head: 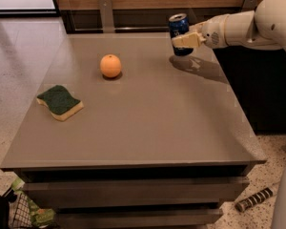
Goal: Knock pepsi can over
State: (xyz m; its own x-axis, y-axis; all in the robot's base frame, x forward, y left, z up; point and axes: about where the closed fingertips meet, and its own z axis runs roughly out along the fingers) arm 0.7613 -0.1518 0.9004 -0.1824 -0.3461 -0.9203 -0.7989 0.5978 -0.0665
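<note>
The pepsi can (178,28), dark blue with a silver top, is at the far right back of the grey table (148,128). It leans slightly, its top tipped to the left. My gripper (185,41) reaches in from the right and lies against the can's lower right side, covering part of it. The can's base is clear of the table. The white arm (248,25) stretches off to the right edge of the view.
An orange (110,66) sits left of the can at the table's back middle. A green and yellow sponge (60,102) lies near the left edge. A wooden wall with metal posts (105,13) runs behind the table. A striped handle (255,199) lies on the floor at right.
</note>
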